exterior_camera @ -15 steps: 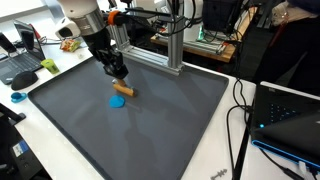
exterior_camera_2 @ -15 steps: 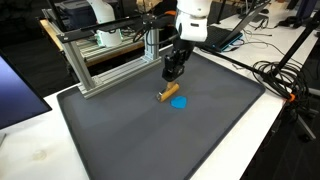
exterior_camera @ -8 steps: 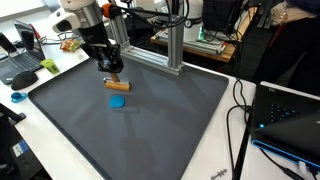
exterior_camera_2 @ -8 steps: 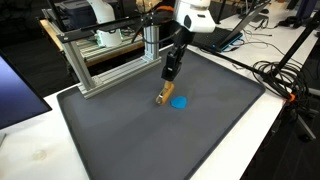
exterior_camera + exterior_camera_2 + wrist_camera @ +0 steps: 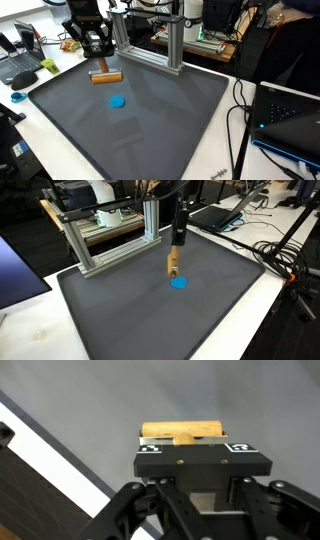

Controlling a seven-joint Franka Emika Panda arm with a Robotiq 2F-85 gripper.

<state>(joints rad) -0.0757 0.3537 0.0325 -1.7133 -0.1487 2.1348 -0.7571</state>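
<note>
The disc (image 5: 117, 101) lies on the mat (image 5: 150, 130). The roller (image 5: 105, 76) hangs above it, in front of the frame (image 5: 172, 50).

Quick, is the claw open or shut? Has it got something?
Claw: shut, holding the wooden roller in the air.

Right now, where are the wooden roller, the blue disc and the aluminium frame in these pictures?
wooden roller (image 5: 183, 428), wrist view, middle of its long side.
blue disc (image 5: 117, 101), an exterior view, its centre.
aluminium frame (image 5: 152, 222), an exterior view, its near upright post.
</note>
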